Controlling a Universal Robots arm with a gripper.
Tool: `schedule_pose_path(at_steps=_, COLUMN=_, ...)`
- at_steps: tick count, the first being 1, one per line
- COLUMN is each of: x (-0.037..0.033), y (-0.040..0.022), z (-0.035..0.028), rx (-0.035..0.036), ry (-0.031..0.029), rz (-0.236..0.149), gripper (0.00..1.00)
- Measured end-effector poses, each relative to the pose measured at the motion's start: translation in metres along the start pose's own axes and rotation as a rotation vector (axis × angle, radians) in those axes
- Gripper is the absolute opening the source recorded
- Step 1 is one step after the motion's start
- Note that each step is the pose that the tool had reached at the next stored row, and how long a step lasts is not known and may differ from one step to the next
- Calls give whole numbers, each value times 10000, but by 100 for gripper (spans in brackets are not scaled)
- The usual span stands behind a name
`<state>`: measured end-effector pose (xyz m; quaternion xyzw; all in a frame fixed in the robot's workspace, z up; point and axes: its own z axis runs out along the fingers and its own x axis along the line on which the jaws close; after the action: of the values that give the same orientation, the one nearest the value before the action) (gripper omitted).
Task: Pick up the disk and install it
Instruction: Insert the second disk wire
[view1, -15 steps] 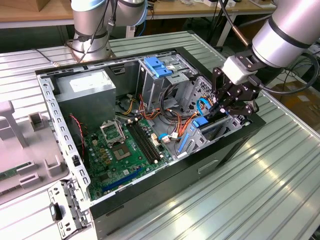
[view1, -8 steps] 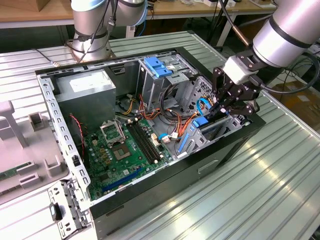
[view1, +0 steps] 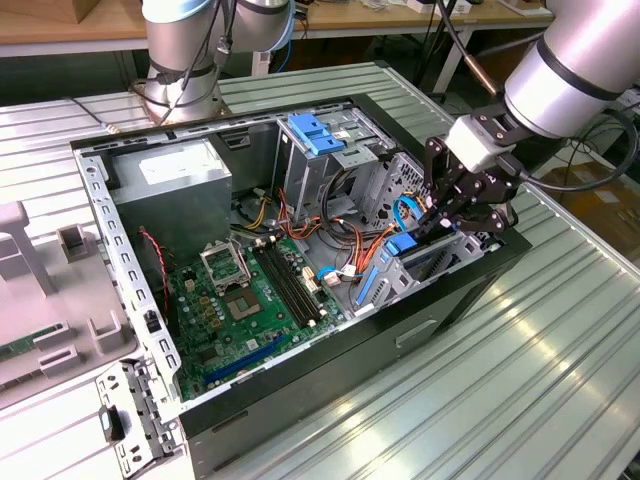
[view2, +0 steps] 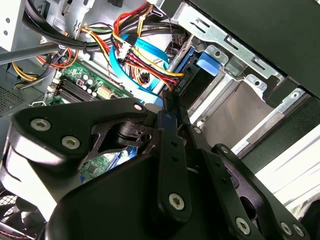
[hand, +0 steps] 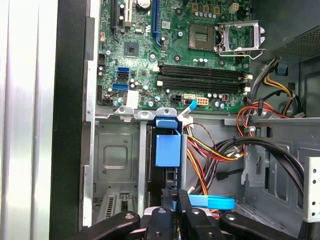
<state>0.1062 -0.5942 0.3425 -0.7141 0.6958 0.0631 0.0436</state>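
The black linkage-fingered tool was seen lowered into the open black computer case – its fingers drawn nearly together upon the blue-railed flat disk, which stood on edge in the metal bay beside the green motherboard

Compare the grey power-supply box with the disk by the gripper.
The power-supply box is a bulky grey block; the disk is a slim slab with blue rails. The power-supply box sits in the case's corner at the exterior view's left, far from the gripper; the disk stands on edge in a bay at the exterior view's right, directly at the gripper. Both are inside the open computer case.
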Motion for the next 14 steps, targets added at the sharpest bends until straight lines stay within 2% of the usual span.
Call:
schedule_pose_path(at_steps=4, x=1, y=0, z=4, rx=1, ry=-4, rz=0, gripper=17)
schedule_pose_path(at_steps=5, x=1, y=0, z=4, rx=0, ry=-4, rz=0, gripper=23)
schedule_pose_path(at_steps=6, x=1, y=0, z=4, rx=0, ry=-3, rz=0, gripper=23)
schedule_pose_path(at_steps=7, x=1, y=0, z=4, rx=0, ry=-3, rz=0, gripper=29)
schedule_pose_path(at_steps=8, x=1, y=0, z=4, rx=0, ry=-2, rz=0, gripper=29)
schedule_pose_path(at_steps=9, x=1, y=0, z=4, rx=0, ry=-2, rz=0, gripper=36)
schedule_pose_path(at_steps=10, x=1, y=0, z=4, rx=0, ry=-2, rz=0, gripper=36)
schedule_pose_path(at_steps=11, x=-25, y=4, z=-167, rx=1, ry=-33, rz=0, gripper=36)
schedule_pose_path(at_steps=12, x=-28, y=5, z=-175, rx=2, ry=-82, rz=-2, gripper=36)
schedule_pose_path(at_steps=13, x=-15, y=-6, z=-96, rx=-81, ry=-238, rz=8, gripper=11)
schedule_pose_path(at_steps=14, x=0, y=-27, z=-1, rx=-155, ry=-238, rz=21, gripper=11)
